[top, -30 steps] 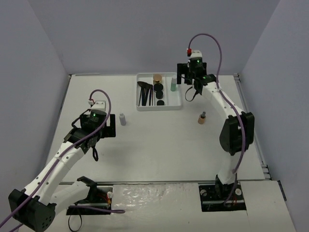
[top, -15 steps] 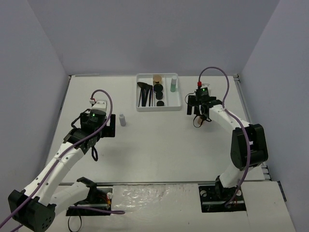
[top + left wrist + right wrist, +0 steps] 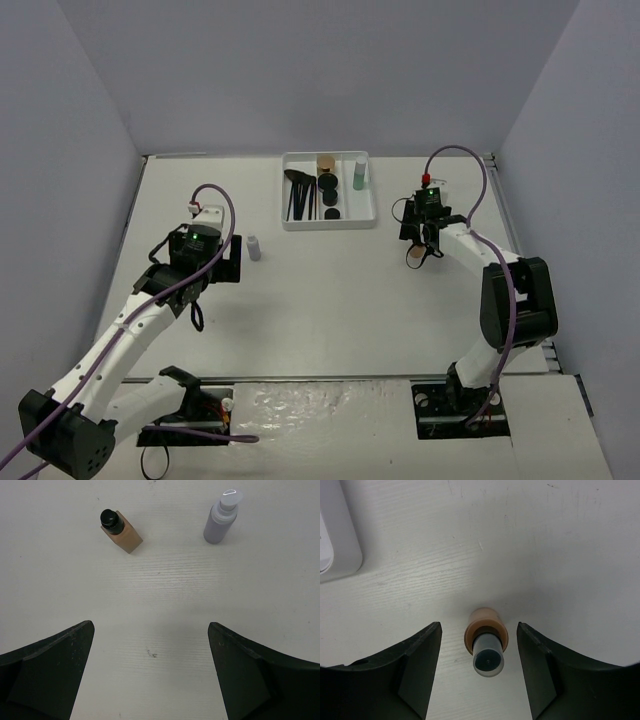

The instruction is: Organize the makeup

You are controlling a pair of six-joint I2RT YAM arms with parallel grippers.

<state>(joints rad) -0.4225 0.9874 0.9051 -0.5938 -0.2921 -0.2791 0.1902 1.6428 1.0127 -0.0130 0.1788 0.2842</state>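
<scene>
A tan bottle with a grey cap (image 3: pixel 486 642) stands upright between the open fingers of my right gripper (image 3: pixel 479 632), touching neither; in the top view the right gripper (image 3: pixel 420 238) is over this bottle (image 3: pixel 412 254). My left gripper (image 3: pixel 150 670) is open and empty, well above the table. Ahead of it stand a pale white bottle (image 3: pixel 222 517) and a tan bottle with a black cap (image 3: pixel 121 531). In the top view the white bottle (image 3: pixel 254 248) stands just right of the left gripper (image 3: pixel 226 262).
The white tray (image 3: pixel 330 225) at the back centre holds black brushes (image 3: pixel 298 195), black compacts (image 3: pixel 328 185), a gold-tan jar (image 3: pixel 326 160) and a pale green bottle (image 3: pixel 359 172). Its corner shows in the right wrist view (image 3: pixel 335 535). Grey walls close in the table.
My right arm has come from over the tray's right end forward and down to the tan bottle, and its open fingers now stand either side of it. The left arm has not moved.
</scene>
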